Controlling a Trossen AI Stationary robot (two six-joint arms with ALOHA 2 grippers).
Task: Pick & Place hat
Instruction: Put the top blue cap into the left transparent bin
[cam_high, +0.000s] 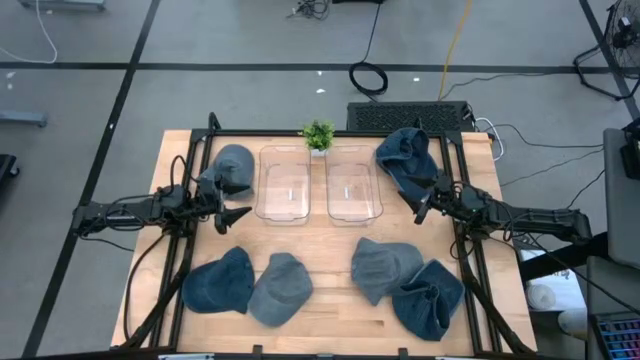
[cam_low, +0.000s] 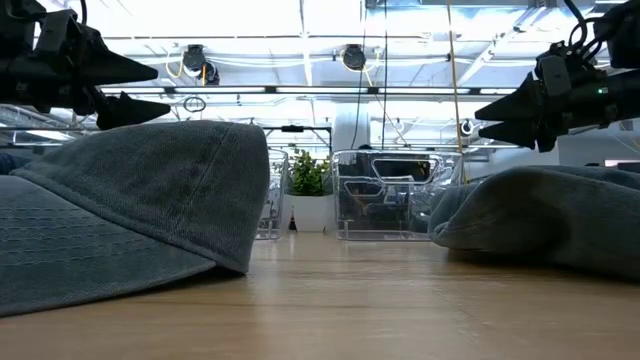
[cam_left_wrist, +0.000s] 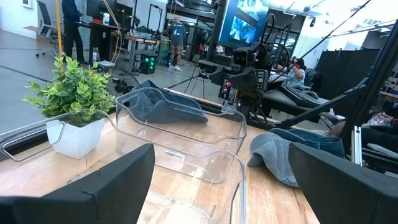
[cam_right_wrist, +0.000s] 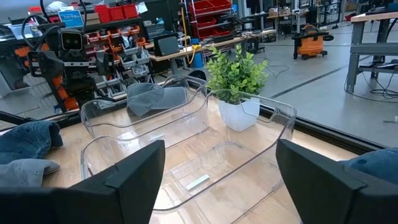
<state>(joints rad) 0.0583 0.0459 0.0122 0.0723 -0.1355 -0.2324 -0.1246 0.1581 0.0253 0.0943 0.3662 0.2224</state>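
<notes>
**Both arms empty over the hats, bins unfilled**

From my remote seat I took the wooden table (cam_high: 320, 255) first, and placed everything against the pair of clear bins at its middle. The left bin (cam_high: 283, 184) and the right bin (cam_high: 353, 187) stood side by side, a small gap between them, each with only a small pale label on its floor; I could not read any writing on those labels.

Six denim hats lay around the bins. One hat (cam_high: 233, 167) sat just left of the left bin, another (cam_high: 406, 157) just right of the right bin. On the near side of the bins lay a dark hat (cam_high: 220, 282) touching a paler hat (cam_high: 280, 288), and a grey hat (cam_high: 382, 266) overlapping a dark, crumpled one (cam_high: 430, 297).

The left gripper (cam_high: 236, 205) hung just left of the left bin, fingers apart and holding nothing. The right gripper (cam_high: 416, 206) hung just right of the right bin, fingers likewise apart and empty.

A small potted plant (cam_high: 318, 135) stood behind the bins, at the gap between them.
</notes>
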